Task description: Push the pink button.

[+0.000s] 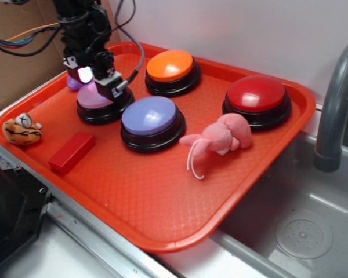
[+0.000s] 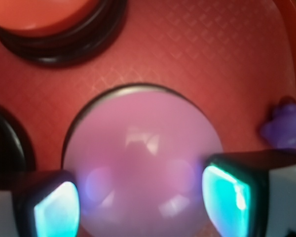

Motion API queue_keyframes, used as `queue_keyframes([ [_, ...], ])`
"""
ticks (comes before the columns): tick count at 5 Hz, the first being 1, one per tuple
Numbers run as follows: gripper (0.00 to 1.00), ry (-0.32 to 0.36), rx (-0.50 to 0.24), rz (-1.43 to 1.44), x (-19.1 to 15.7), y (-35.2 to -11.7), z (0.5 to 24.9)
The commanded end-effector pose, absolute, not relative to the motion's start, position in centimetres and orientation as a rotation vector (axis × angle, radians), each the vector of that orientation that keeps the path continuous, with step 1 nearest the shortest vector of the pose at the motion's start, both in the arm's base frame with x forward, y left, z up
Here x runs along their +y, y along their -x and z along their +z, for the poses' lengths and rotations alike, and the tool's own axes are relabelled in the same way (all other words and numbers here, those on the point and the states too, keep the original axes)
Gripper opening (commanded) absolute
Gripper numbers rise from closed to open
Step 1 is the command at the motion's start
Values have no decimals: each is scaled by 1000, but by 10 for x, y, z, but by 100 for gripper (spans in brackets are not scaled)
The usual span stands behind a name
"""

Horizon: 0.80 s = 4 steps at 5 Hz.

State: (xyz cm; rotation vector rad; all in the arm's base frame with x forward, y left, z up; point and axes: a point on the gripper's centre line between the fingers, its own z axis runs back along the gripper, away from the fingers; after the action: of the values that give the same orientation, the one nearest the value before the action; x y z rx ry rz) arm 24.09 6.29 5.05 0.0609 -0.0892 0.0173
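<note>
- Wrist view: gripper (image 2: 140, 197) hangs with jaws spread, empty, straddling the pink button (image 2: 140, 163) directly beneath.
- Pink button sits far left on the tray (image 1: 162, 214); a straight downward press should do it.

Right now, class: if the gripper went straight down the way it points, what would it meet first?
The pink button. The gripper points down at its dome, open fingers either side of the centre. Whether it already touches is hard to tell.

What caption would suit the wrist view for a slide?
Open pincer poised directly over the pink button on the red tray, one finger on each side of its dome.
</note>
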Motion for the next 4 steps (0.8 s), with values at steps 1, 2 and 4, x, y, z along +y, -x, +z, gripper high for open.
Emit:
queue_keyframes([
  [1,100,-67,-84,32,72,-246,51],
  [2,100,-64,-61,37,76,-248,45],
  [4,100,-43,-172,22,74,-229,73],
])
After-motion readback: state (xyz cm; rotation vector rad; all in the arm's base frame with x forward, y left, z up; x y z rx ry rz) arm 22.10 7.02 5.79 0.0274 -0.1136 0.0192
